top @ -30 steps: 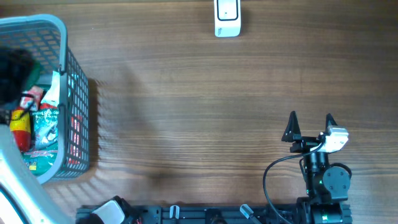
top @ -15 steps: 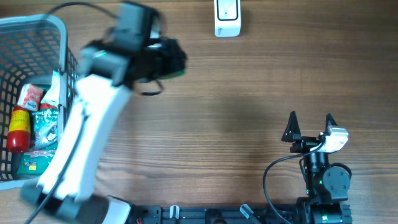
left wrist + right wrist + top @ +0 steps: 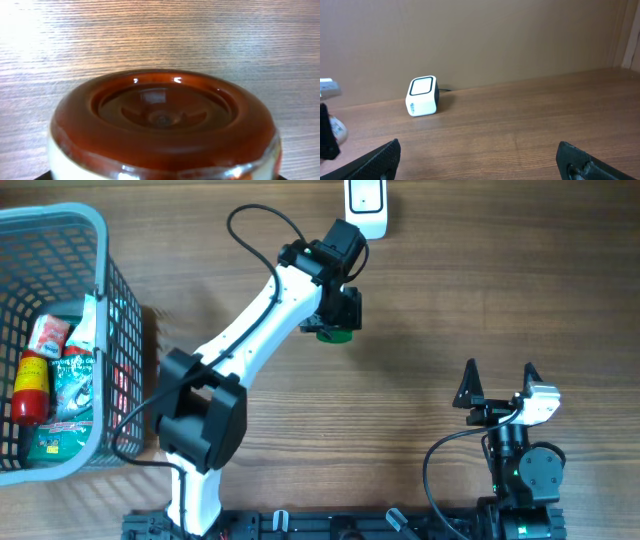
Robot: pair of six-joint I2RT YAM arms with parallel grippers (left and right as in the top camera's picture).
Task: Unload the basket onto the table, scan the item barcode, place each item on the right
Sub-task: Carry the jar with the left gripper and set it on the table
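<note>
My left gripper [image 3: 340, 308] is shut on the item, a jar [image 3: 334, 333] with a green lid, held above the table just below the white barcode scanner [image 3: 365, 205]. The jar's brown glass bottom [image 3: 162, 120] fills the left wrist view and hides the fingers. In the right wrist view the scanner [image 3: 422, 96] stands at the back left, and the held jar [image 3: 338, 129] peeks in at the left edge. My right gripper [image 3: 499, 383] rests open near the front right with nothing between its fingers.
A grey plastic basket [image 3: 100, 225] stands at the left edge, holding several packaged goods, among them a red bottle [image 3: 32, 385] and a green packet [image 3: 72, 395]. A brown wall runs behind the scanner.
The left arm has swung out of the basket and rightward across the table with the jar, ending just below the scanner. The right arm has not moved.
</note>
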